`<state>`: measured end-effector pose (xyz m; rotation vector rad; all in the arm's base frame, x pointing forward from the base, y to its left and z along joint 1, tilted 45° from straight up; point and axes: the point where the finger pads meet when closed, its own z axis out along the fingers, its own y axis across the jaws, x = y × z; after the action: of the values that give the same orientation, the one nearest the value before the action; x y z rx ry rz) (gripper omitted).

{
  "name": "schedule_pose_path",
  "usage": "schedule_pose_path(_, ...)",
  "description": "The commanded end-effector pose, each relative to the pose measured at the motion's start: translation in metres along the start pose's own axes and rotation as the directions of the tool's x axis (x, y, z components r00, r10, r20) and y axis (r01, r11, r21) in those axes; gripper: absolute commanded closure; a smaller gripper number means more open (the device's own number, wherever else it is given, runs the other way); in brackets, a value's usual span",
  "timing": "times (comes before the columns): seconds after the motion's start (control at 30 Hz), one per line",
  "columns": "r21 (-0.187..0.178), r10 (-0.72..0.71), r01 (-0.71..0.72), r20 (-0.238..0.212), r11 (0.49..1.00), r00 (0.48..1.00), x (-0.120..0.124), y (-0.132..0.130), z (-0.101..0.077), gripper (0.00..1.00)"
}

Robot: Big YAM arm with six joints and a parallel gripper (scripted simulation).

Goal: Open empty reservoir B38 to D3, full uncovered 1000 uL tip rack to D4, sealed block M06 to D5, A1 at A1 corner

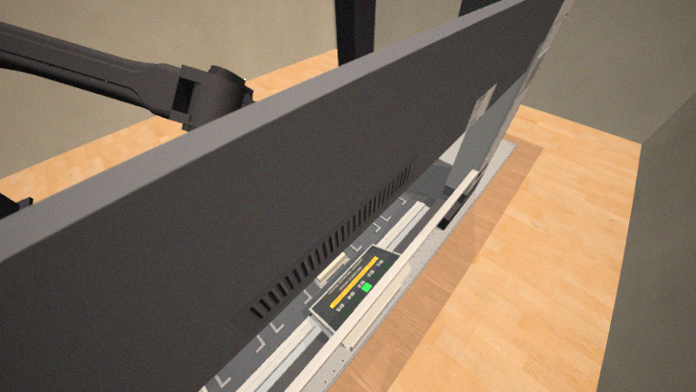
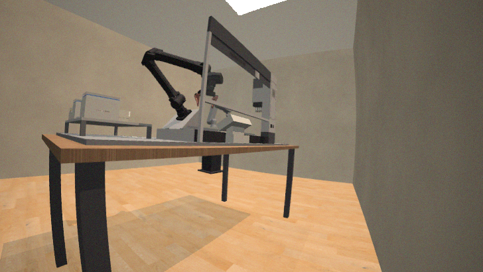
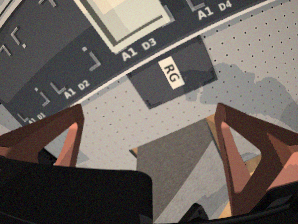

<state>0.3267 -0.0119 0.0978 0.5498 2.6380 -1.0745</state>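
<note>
In the wrist view my gripper (image 3: 149,110) is open and empty, its two brown fingers spread wide above the pale perforated table. A cream, open one-well reservoir (image 3: 121,0) sits inside the brackets at deck position D3, by the engraved "A1 D3". The dark regrip nest RG (image 3: 172,72) lies just below it, empty. In the exterior view the arm reaches up and over toward the deck, with the gripper (image 2: 205,97) behind the frame post.
A tall dark gantry panel (image 1: 252,161) hides most of the deck in the top view; a small status screen (image 1: 354,290) shows below it. In the exterior view the shelf (image 2: 107,123) stands at the table's left with pale boxes (image 2: 100,107) on it.
</note>
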Motion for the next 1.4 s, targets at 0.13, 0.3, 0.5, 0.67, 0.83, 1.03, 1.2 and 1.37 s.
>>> schedule_pose_path(0.13, -0.023, 0.178, -0.177, 0.019, 0.984, 0.984, -0.011, 0.007, -0.012, 0.00)
schedule_pose_path(0.3, -0.024, 0.255, -0.255, 0.017, 0.967, 0.967, -0.011, 0.007, -0.012, 0.00)
schedule_pose_path(0.5, -0.019, 0.312, -0.311, 0.012, 0.950, 0.950, 0.013, -0.006, -0.009, 0.00)
schedule_pose_path(0.67, -0.018, 0.405, -0.404, 0.010, 0.914, 0.914, 0.035, -0.019, -0.006, 0.00)
schedule_pose_path(0.83, -0.018, 0.459, -0.458, 0.007, 0.889, 0.889, 0.048, -0.026, -0.005, 0.00)
schedule_pose_path(1.03, -0.016, 0.562, -0.561, 0.006, 0.827, 0.827, 0.072, -0.040, -0.003, 0.00)
schedule_pose_path(1.2, -0.027, 0.660, -0.660, 0.001, 0.751, 0.751, 0.058, -0.034, -0.007, 0.00)
schedule_pose_path(1.37, -0.027, 0.704, -0.704, 0.000, 0.710, 0.710, 0.060, -0.036, -0.006, 0.00)
